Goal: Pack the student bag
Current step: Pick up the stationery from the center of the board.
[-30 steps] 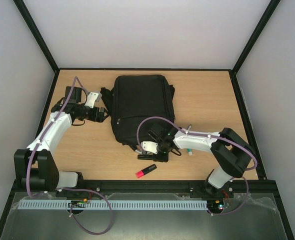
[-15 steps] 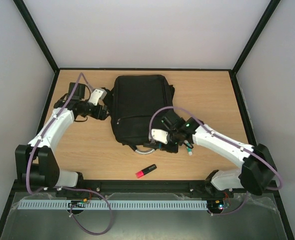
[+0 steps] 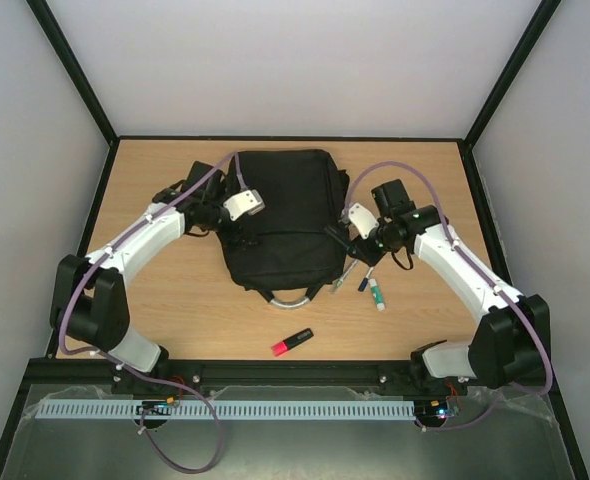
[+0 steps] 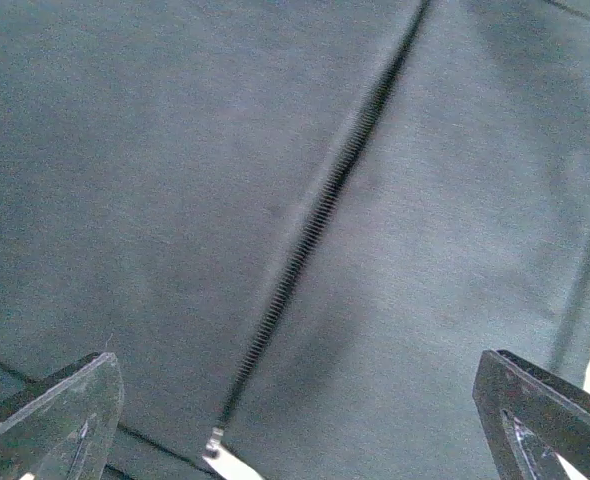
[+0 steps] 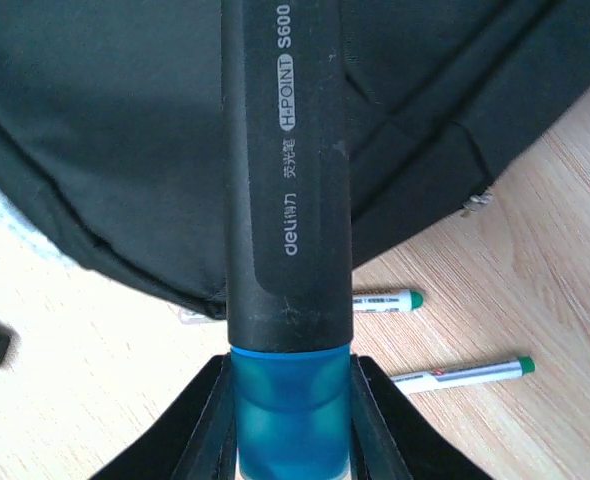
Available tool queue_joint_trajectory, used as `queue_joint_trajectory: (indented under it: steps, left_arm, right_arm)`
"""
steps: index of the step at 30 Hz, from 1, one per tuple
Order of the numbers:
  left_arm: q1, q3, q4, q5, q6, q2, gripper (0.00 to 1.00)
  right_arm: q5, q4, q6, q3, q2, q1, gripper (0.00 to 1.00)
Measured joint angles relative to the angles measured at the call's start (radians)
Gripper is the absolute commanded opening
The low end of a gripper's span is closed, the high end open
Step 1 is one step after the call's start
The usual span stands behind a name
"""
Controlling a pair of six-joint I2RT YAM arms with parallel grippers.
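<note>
The student bag [image 3: 293, 190] lies flat mid-table with its grey handle [image 3: 293, 297] toward the arms. The left gripper [image 3: 245, 222] hovers above the bag's left half, fingers [image 4: 60, 420] spread wide over a closed zip [image 4: 315, 225]. At the bag's right edge the right gripper [image 3: 345, 238] is clamped on a black marker [image 5: 287, 200] with a blue end. Two green-capped pens [image 5: 385, 299] lie on the table [image 3: 175, 300] just beside the bag's near right corner, and a red-and-black marker [image 3: 292, 342] lies near the front edge. Bare wood shows on both sides of the bag.
</note>
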Motion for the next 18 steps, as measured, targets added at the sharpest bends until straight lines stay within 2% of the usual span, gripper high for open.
queue_joint_trajectory:
  steps: [4,7,12,18]
  left_arm:
    - [-0.013,-0.014,0.130,-0.087,-0.021,0.010,0.99]
    - [-0.013,-0.002,0.208,-0.124,-0.036,0.047,0.88]
    - [-0.030,0.028,0.243,-0.131,0.031,0.116,0.69]
    - [-0.116,0.063,0.223,-0.148,0.145,0.138,0.62]
  right_arm:
    - [-0.040,0.023,0.071,0.000,0.003,-0.063,0.17]
    - [-0.056,0.034,0.101,0.000,0.003,-0.080,0.17]
    - [-0.085,0.050,0.134,0.000,0.003,-0.080,0.17]
    - [-0.117,0.074,0.166,0.000,0.014,-0.082,0.17]
